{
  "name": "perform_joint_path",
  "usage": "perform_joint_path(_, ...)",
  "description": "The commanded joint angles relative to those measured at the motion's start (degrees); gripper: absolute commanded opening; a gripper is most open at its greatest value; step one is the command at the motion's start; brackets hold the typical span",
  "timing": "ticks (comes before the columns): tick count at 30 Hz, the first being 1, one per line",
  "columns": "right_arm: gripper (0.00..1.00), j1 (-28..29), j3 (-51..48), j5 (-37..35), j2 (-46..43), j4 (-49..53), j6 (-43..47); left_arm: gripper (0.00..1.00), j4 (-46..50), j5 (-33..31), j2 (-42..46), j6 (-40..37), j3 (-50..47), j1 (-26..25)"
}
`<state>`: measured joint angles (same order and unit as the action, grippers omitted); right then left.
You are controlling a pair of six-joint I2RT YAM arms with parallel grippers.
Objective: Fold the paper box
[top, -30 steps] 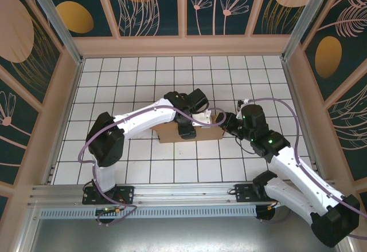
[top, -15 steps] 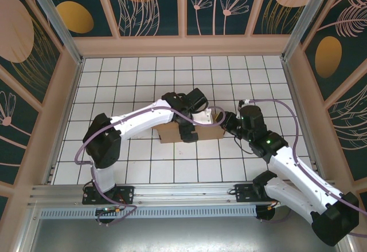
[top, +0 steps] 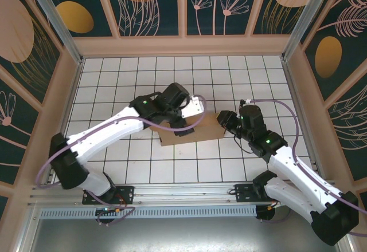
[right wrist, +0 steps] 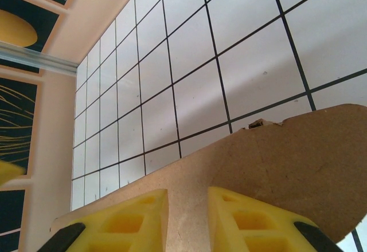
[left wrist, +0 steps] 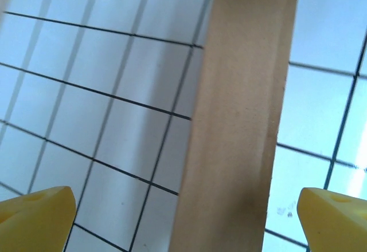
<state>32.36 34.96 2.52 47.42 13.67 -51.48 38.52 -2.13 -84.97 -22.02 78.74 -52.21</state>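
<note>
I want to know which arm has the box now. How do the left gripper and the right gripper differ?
The left gripper stands wide open, fingertips clear of the strip of the paper box between them; the right gripper has its fingers close together against the cardboard, grip unclear. The left gripper is over the box's left half, the right gripper at its right end. Both have yellow fingers.

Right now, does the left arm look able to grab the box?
Probably yes. The left gripper is wide open over the box, one cardboard wall stands between its fingers, and nothing blocks the way.
</note>
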Motion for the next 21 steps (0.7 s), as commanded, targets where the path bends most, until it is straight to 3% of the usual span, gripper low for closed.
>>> perform_joint_path(1, 0.26, 0.3, -1.4, -3.1, 0.9, 4.0, -0.6, 0.99, -7.4, -6.8, 5.1, 8.9, -4.2, 0.7)
perform_joint_path(5, 0.26, 0.3, -0.9, -3.0, 1.3, 4.2, -0.5, 0.99, -11.0, -14.6, 11.1, 24.0, -6.4, 1.6)
perform_joint_path(8, 0.26, 0.5, -0.8, -3.1, 1.1, 4.6, -0.6, 0.99, -11.5, -16.1, 14.8, 35.1, -7.9, 2.8)
perform_joint_path(13, 0.27, 0.5, -0.7, -3.1, 1.2, 5.4, -0.1, 0.95, -10.6, -10.7, 21.4, 57.3, -13.2, 7.5)
perform_joint_path(21, 0.27, 1.4, -0.6, -3.1, 2.5, 5.1, 0.1, 0.98, -7.4, 0.7, 26.9, 74.0, -20.3, 12.8)
